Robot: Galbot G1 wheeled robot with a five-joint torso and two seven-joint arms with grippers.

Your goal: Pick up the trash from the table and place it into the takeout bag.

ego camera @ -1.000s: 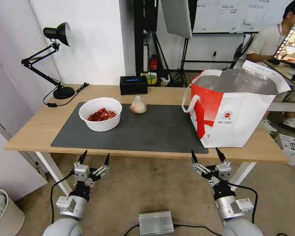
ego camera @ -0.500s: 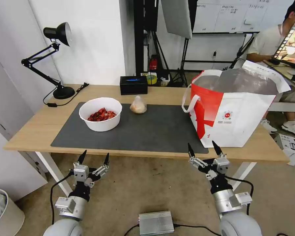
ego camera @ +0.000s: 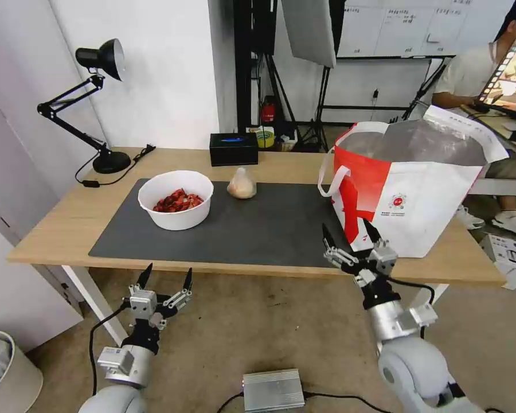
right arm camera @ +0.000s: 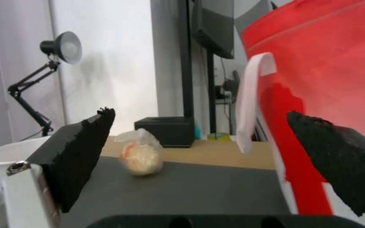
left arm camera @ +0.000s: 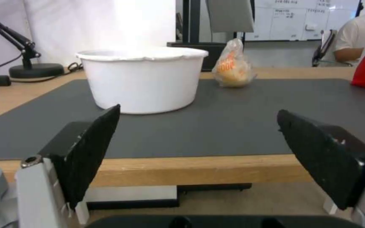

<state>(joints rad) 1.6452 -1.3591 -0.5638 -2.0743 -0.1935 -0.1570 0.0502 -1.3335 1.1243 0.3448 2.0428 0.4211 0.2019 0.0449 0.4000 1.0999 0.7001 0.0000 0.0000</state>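
The trash on the tabletop (ego camera: 69,218) is a white round bowl of red shells (ego camera: 176,199) and a small clear bag with a beige lump (ego camera: 242,184), both standing on the dark grey mat (ego camera: 258,229): the bowl toward the mat's left rear part, the small bag just to its right and a little farther back, the two near each other but apart. In the left wrist view the bowl (left arm camera: 142,79) stands beyond the table's front edge, between the two black fingers (left arm camera: 92,152) and far from them, with the small bag (left arm camera: 233,65) behind and beside it. The left gripper (ego camera: 163,279) hangs low in front of the tabletop's front edge, below the bowl's side of the mat, its fingers spread apart and holding nothing. The right gripper (ego camera: 350,235) is raised to the front edge of the tabletop, over the mat's front right corner and just beside the lower front corner of the takeout bag (ego camera: 418,189); its fingers are also spread wide and empty. In the right wrist view the small bag (right arm camera: 141,157) lies well ahead between the fingers (right arm camera: 81,155), nearer the one on the lamp side, while the takeout bag's red panel (right arm camera: 330,72) and white loop handle (right arm camera: 250,101) rise close by the other finger. The takeout bag stands upright and open on the right end of the tabletop. A black rectangular box (ego camera: 233,148) sits at the rear edge behind the small bag, and a black desk lamp (ego camera: 97,103) stands at the rear left corner.
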